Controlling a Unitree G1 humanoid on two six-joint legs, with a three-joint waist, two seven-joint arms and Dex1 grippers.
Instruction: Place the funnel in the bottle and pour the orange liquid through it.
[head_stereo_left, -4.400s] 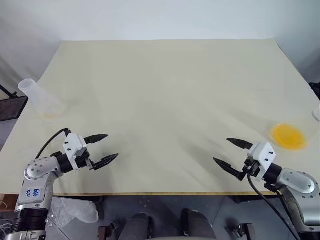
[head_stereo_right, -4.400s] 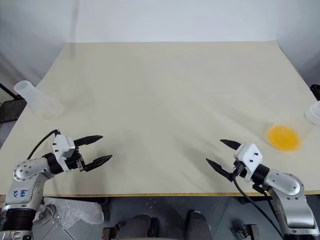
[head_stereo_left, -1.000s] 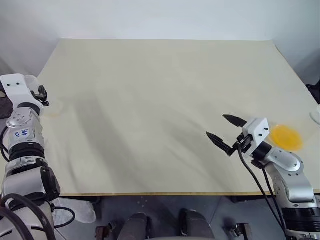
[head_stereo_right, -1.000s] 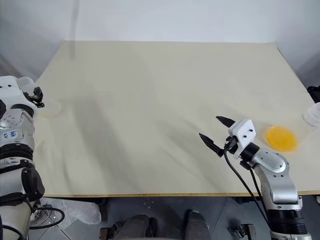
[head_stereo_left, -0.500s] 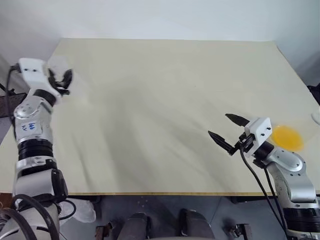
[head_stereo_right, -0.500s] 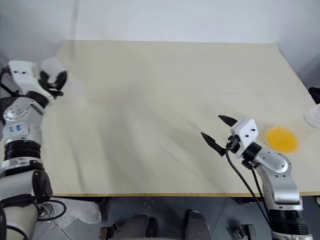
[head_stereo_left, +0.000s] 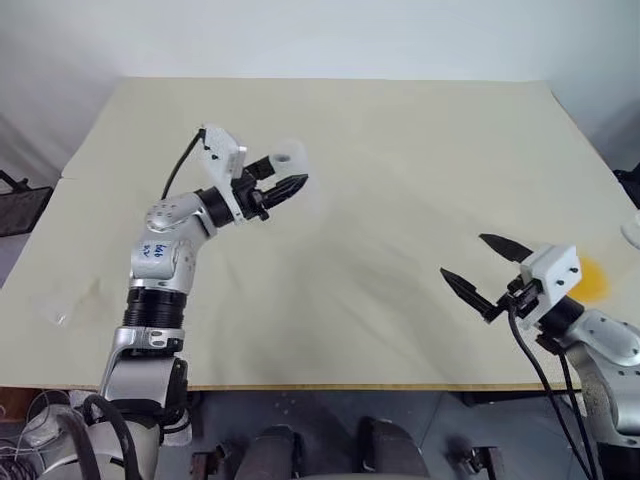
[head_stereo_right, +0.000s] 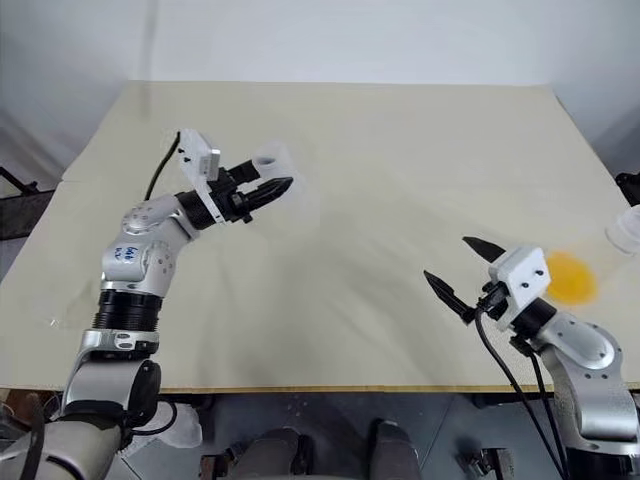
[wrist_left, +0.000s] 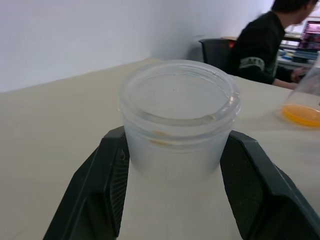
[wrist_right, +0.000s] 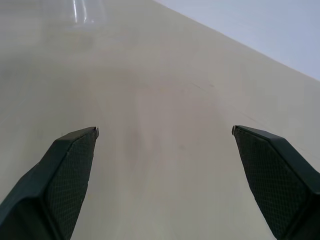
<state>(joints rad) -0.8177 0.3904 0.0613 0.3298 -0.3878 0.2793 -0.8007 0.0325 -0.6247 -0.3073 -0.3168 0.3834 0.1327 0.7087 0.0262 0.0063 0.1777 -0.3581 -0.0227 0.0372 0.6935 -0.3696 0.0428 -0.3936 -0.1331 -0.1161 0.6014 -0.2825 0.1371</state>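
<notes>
1. Carrying the bottle (wrist_left: 178, 125), we are gripping its neck with our left pincer (head_stereo_left: 282, 186), one black finger on each side, the flask lifted off the counter (head_stereo_left: 400, 160) above its left-centre.
2. We are keeping our right pincer (head_stereo_left: 490, 268) spread wide and empty, hovering low near the counter's right front.
3. We are reading the bottle's long axis as running roughly across the left pincer, mouth pointing up, so it looks close to upright; our guess is it needs setting down before any funnel can go in.
4. We are judging the orange liquid (head_stereo_right: 571, 277) to lie far right of the bottle, just behind the right pincer, which is clearly the nearer one to it.
5. We are getting the open mouth and frosted rim from the left wrist view, plus a seated person (wrist_left: 267, 42) beyond the counter; the head views are giving only a pale blur there.
6. We cannot pick out the funnel with any certainty.
</notes>
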